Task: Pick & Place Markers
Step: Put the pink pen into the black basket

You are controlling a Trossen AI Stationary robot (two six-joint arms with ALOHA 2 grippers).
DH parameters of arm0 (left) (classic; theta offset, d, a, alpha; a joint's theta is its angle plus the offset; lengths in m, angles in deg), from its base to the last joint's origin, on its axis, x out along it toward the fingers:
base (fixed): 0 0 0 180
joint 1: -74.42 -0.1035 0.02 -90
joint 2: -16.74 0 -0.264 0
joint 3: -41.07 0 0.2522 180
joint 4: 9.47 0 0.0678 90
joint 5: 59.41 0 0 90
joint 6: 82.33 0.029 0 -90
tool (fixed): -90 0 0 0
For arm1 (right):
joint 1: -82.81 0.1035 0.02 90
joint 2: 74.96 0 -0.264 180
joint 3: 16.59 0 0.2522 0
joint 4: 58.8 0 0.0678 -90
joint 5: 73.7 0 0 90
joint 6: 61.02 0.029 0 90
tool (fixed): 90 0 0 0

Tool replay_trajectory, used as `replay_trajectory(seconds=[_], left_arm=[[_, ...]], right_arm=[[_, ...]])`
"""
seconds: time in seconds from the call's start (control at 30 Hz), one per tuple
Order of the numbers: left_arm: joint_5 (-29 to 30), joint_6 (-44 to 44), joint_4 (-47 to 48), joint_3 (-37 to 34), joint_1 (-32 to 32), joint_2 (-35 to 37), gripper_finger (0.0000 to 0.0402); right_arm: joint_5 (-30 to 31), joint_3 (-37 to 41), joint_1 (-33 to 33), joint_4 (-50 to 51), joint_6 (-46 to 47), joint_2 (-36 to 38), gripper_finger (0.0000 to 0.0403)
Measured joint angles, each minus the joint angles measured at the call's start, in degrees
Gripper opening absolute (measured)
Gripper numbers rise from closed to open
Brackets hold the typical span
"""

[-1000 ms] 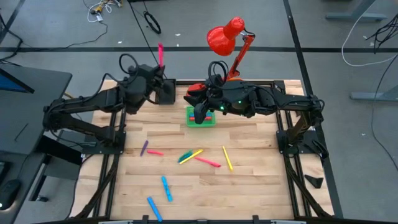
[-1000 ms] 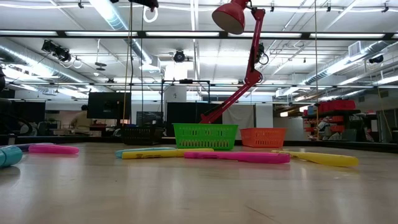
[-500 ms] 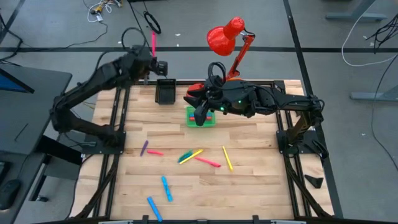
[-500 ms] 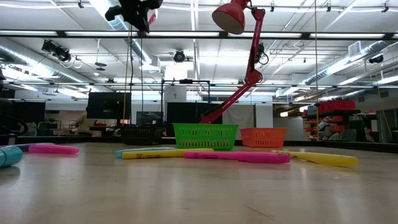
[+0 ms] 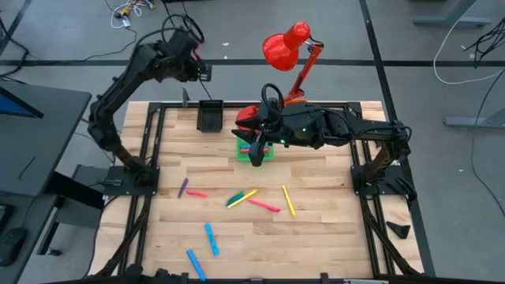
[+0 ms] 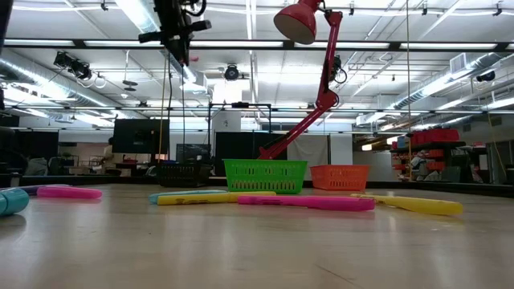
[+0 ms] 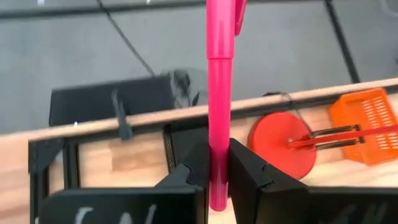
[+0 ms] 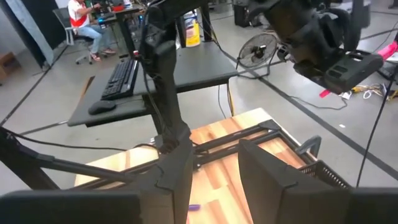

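So the held pink marker [image 7: 219, 93] is easiest to see in the left wrist view: it stands upright, clamped tight between the left gripper [image 7: 217, 155] fingers. From overhead you barely catch it, since that arm is raised high past the table's far edge, just beyond the black bin [image 5: 210, 117].

Some other markers are already in the green bin; the rest lie loose on the wooden table [image 5: 331, 237]. I count eight from above: one purple marker [image 5: 182, 187], two pink ones [image 5: 197, 192] [image 5: 263, 205], a yellow one crossing a green one [image 5: 242, 197], a lone yellow marker [image 5: 289, 200], and two blue ones [image 5: 211, 238] [image 5: 195, 264].

The right gripper [image 5: 256, 154] hangs over the green bin [image 5: 267, 155]. Its own wrist camera shows the fingers [image 8: 177, 168] spread apart with nothing between them.

Three bins total, but the orange bin [image 6: 340, 177] only shows in the low and left wrist views; overhead the right arm covers it. There's also one red lamp [image 5: 286, 46] at the back.
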Motion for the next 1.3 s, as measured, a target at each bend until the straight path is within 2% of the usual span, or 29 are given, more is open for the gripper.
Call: replay_trajectory(seconds=[0.23,0.47,0.7,0.87,1.3], left_arm=[[-9.1,-1.6,7.1,3.0,-4.9,-4.6,0.0036],[-12.0,-2.6,8.9,3.0,-6.5,-6.2,0.0036],[-8.9,-4.1,11.0,1.7,-5.8,-6.3,0.0036],[-9.5,-5.6,9.7,-1.7,-5.4,-6.3,0.0036],[-7.9,-8.7,-4.1,-16.8,-1.9,-6.3,0.0036]], right_arm=[[0.0,0.0,0.0,-1.1,-0.3,0.0,0.013],[0.1,0.0,0.0,-3.7,-0.3,0.0,0.013],[0.1,0.0,0.0,-3.7,-0.3,0.0,0.013],[0.1,0.0,0.0,-4.0,-0.3,0.0,0.013],[0.1,0.0,0.0,-4.2,-0.3,0.0,0.013]])
